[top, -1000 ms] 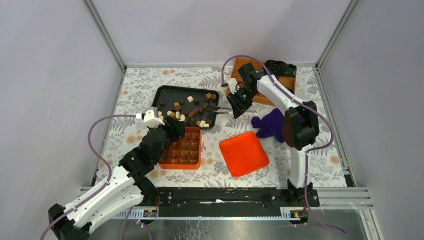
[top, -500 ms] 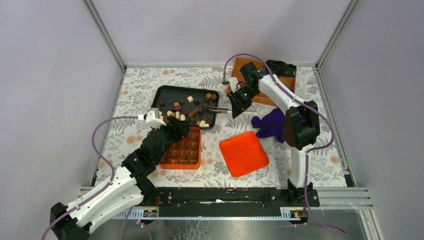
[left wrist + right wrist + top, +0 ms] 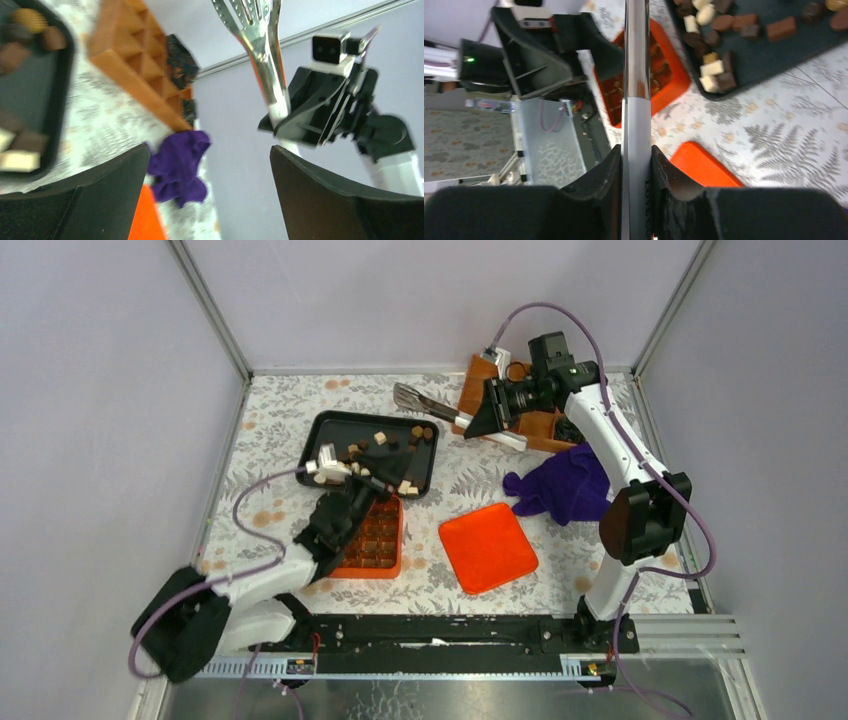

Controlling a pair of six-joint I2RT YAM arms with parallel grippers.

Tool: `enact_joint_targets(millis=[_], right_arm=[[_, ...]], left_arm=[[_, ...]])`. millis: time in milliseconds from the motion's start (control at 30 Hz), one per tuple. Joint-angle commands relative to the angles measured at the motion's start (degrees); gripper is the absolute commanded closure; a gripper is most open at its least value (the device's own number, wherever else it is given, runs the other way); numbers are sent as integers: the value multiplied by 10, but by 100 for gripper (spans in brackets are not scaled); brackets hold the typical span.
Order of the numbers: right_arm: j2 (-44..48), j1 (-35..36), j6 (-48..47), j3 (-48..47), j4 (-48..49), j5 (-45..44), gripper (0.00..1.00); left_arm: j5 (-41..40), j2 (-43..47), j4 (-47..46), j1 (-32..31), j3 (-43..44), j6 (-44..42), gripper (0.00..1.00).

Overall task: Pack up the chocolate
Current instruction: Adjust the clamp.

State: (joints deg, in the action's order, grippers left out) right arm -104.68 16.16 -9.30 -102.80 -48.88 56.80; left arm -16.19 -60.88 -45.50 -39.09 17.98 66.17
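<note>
Tray (image 3: 340, 430) holds chocolate (image 3: 380, 438) (left end effector (image 3: 206, 157) gaping, right end effector (image 3: 636, 157) clamps tongs (image 3: 428, 403)).

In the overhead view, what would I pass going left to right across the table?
Black tray → orange lid → purple cloth. Skipped because they overlap these: box, tongs.

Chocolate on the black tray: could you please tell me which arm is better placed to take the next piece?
Left, probably: the left pincer hangs open over the tray's near edge, beside the chocolate and the box. The right pincer, shut on tongs, sits past the right edge.
</note>
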Motion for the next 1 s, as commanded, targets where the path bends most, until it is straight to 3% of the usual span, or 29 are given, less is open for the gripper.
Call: enact_joint_targets(millis=[0,233,400,533,700,833,967], right_arm=[[43,8,63,23,61,101,86],[71,14,59,56,75,85,85],[81,34,44,63,71,89,85],[81,48,23,61,57,71,84],[79,59,-7,55,39,24,83],[81,71,-41,46,28,-50,80],[89,96,-85,45,30,-134,73]], left_arm=[[7,-106,-164,2,99,90,1],[-6,-196,-147,-5,201,98,1],[-24,-218,-65,-6,242,123,2],[-47,-219,8,-8,275,122,8],[-72,-209,89,-8,305,120,32],[-75,-203,130,-8,315,133,63],[-76,-198,165,-8,323,159,86]])
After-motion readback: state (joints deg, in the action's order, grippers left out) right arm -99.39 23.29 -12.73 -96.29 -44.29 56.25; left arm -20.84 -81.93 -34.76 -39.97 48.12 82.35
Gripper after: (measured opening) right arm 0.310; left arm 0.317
